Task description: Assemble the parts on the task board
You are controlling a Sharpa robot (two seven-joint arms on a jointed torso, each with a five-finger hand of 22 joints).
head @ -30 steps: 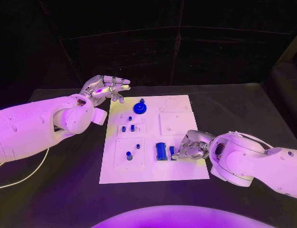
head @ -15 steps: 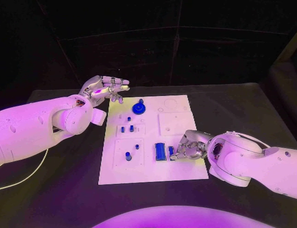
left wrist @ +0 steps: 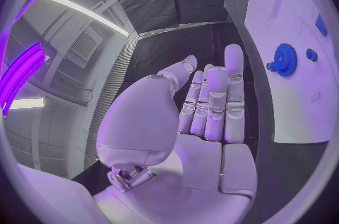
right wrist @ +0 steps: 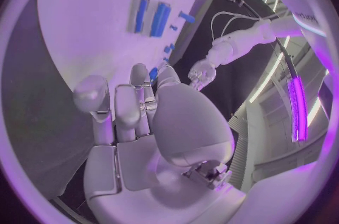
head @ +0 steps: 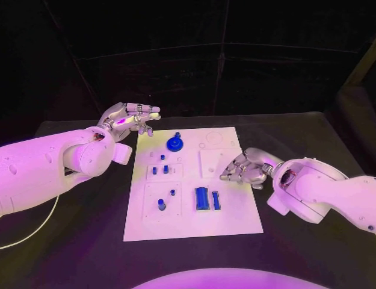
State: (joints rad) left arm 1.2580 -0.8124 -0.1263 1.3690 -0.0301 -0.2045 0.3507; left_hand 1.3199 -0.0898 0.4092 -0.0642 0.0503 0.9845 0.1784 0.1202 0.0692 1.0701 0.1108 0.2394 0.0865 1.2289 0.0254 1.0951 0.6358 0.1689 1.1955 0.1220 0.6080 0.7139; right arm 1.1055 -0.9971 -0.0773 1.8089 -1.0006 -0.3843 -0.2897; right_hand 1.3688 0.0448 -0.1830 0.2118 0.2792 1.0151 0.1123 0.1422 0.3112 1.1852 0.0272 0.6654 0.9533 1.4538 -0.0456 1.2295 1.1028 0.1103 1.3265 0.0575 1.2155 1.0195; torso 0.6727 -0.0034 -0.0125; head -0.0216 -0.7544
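The task board [head: 192,211] lies in the centre of the head view, running down toward the lower middle of the frame. The right hand [head: 244,169] hovers at the board's right edge, mid-frame, fingers loosely apart and, as far as the right wrist view shows, nothing in the palm. Just below and left of it sit the two long blue bars [head: 207,198], side by side on the board's lower half. The blue gear [head: 175,144] stands near the board's upper left corner, with small blue pegs [head: 159,170] below it.

The left hand [head: 130,117] hangs off the board at upper left, fingers slightly bent and close together, holding nothing.

Whether those bars are fully seated is hard to call from here. My read: the right hand should pick its next part squarely, come down from above, and pinch it cleanly so it goes in straight, not tilted.
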